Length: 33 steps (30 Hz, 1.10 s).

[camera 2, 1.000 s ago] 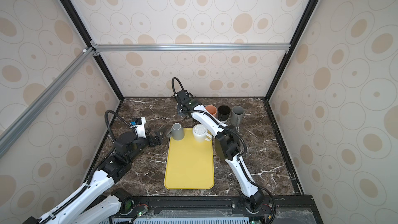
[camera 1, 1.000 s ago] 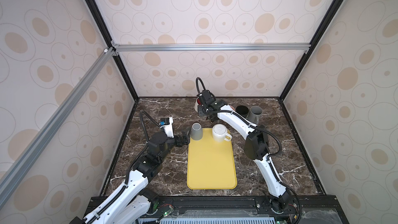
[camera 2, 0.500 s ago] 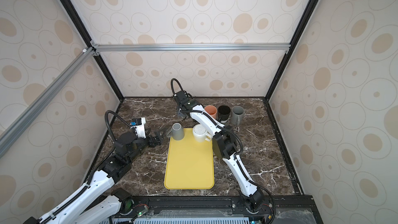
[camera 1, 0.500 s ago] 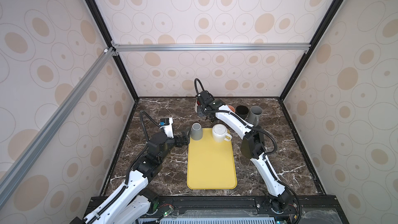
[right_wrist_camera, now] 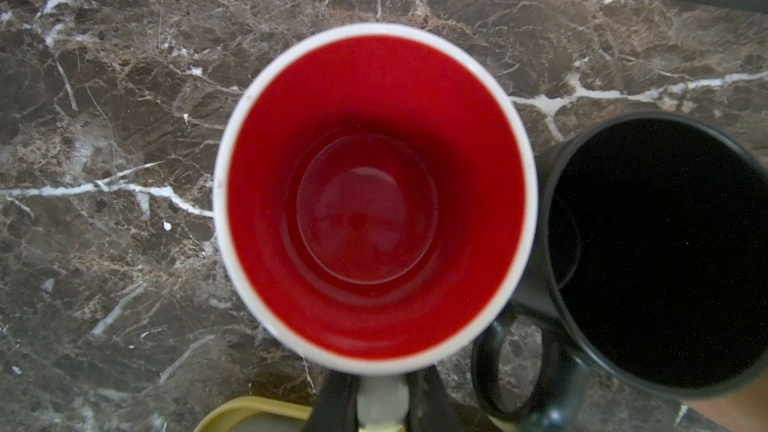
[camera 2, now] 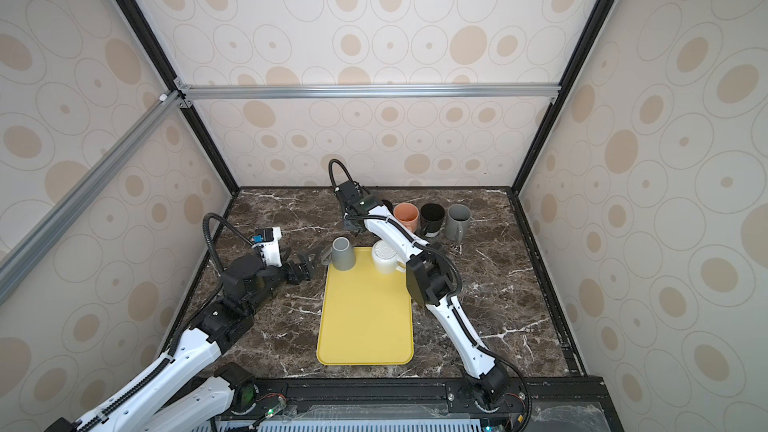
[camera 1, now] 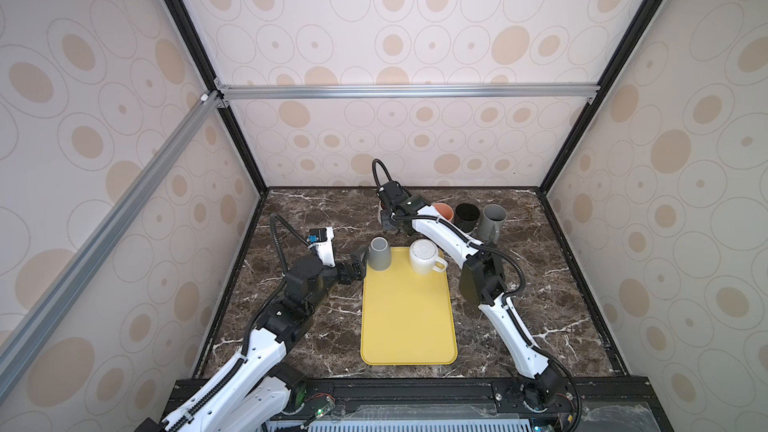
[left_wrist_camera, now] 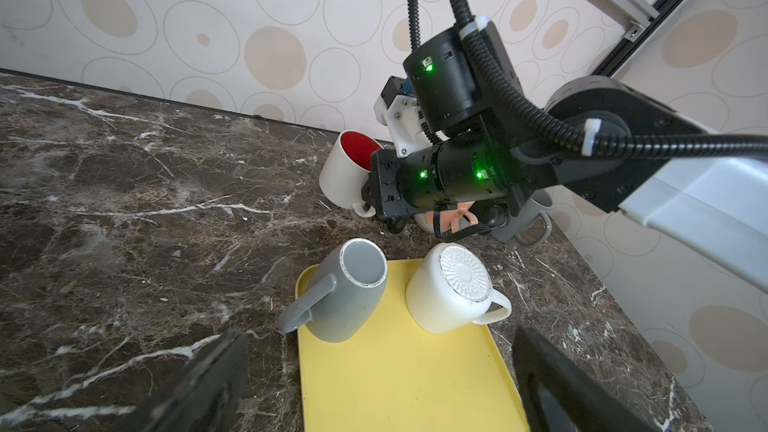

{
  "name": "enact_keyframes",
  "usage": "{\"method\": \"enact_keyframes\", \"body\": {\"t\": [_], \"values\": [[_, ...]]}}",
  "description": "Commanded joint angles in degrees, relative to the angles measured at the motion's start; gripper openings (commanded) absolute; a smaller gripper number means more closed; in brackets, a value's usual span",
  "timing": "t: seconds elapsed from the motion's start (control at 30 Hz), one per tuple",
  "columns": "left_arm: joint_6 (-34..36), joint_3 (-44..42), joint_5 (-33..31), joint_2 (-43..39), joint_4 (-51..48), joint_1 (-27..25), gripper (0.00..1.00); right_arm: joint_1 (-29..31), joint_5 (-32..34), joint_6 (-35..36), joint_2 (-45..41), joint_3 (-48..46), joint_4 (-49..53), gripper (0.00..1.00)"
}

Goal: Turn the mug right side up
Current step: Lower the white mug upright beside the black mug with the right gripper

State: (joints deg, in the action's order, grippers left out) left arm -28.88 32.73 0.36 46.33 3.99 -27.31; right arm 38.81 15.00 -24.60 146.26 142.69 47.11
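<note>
**Stock of the work cell, largest item first**

1. Marble tabletop (camera 1: 540, 284): bears every item below.
2. Yellow tray (camera 1: 407, 326): lies just ahead of the left gripper, with 2 mugs on the end nearest that gripper's fingers and the rest of it bare.
3. Left gripper (left_wrist_camera: 380, 351): jaws spread wide, holding nothing. It is high over the marble and faces the tray end.
4. Right gripper (right_wrist_camera: 380, 405): clamped on the handle of the red-lined white mug.
5. Red-lined white mug (right_wrist_camera: 370, 197): this is the task's mug, by my reading. It sits directly ahead of the right gripper's fingers, mouth up. In the left wrist view its base looks to be on the marble, but contact cannot be confirmed.
6. Inverted grey mug (left_wrist_camera: 349, 288): base up on the tray, right in front of the left gripper, with its handle turned toward that gripper's open jaws and apart from them.
7. Inverted white mug (left_wrist_camera: 453, 292): base up on the tray, just beyond the grey one from the left gripper, handle pointing away.
8. Black mug (right_wrist_camera: 665, 251): mouth up, touching or almost touching the held mug, beside the right gripper.
9. Orange mug (camera 1: 444, 211) and upright grey mug (camera 1: 490, 222): mouth up, in the same row behind the right arm.

**Status, as judged:** 4 mugs stand mouth up, and the held one is turned but not yet let go. The 2 on the tray remain inverted, and the left gripper seems lined up for the grey one.
</note>
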Motion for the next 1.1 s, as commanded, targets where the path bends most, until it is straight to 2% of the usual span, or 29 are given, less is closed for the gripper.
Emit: {"method": "enact_keyframes", "body": {"t": [0.0,0.63,1.07], "values": [[0.7,-0.2,0.2,0.0,1.1,0.6,1.00,-0.2,2.0,0.3,-1.1,1.7,-1.9,0.00],[0.7,-0.9,0.3,-0.2,1.5,0.7,1.00,-0.2,1.4,-0.5,0.3,1.8,0.0,0.00],[0.8,-1.2,0.0,-0.2,1.9,0.8,1.00,-0.9,-0.5,-1.1,3.3,6.5,2.7,0.08]]}}
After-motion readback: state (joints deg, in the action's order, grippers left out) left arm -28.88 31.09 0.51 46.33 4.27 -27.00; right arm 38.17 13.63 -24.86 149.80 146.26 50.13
